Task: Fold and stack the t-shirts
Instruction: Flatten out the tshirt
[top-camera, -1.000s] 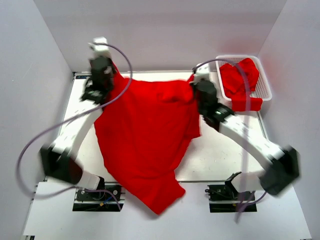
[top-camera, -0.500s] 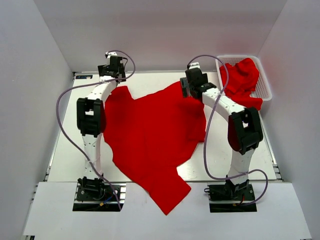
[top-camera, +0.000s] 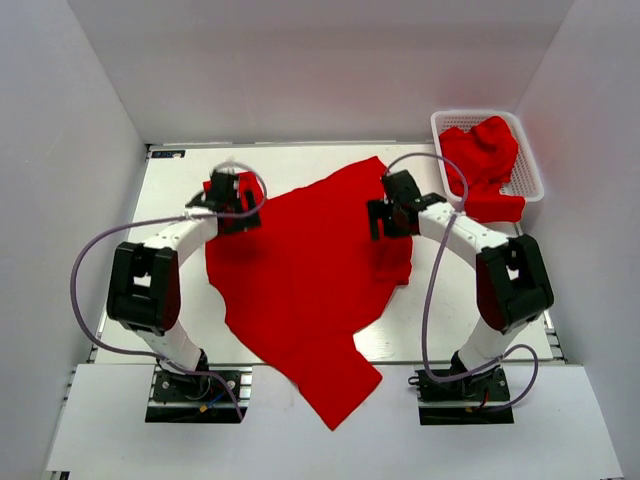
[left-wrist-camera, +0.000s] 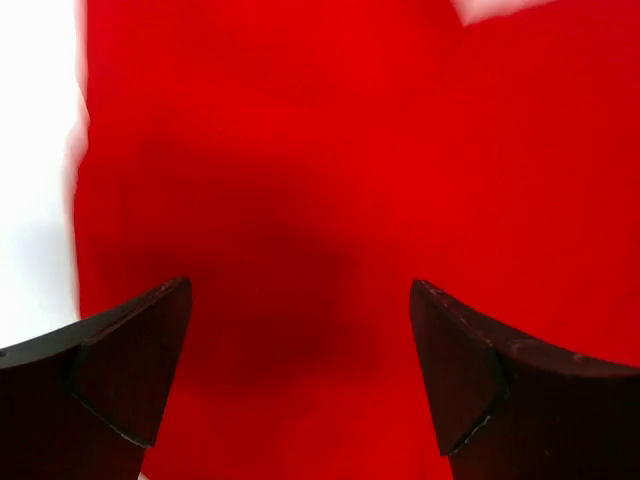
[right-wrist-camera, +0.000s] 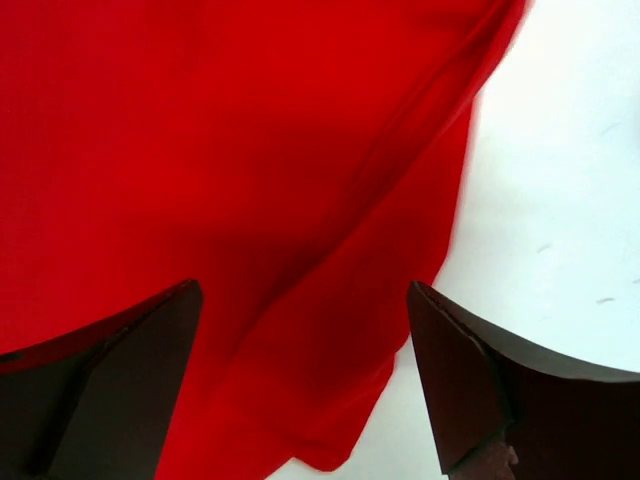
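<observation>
Top external: red t-shirt (top-camera: 300, 270) across white table (top-camera: 170, 180) between pale walls (top-camera: 300, 70), both arms' jaws spread above it.

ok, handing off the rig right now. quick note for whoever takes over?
Left claw: open, empty, over the left part of the spread t-shirt.
Right claw: open, empty, over its creased right edge.
Shirt lies on the table, near end trailing past the front edge. More red t-shirts bunched in the white basket, far right, one draping over its rim.
Done: one shirt laid out; no fold, no stack.
Left: fold it, then fold and stack the rest.
</observation>
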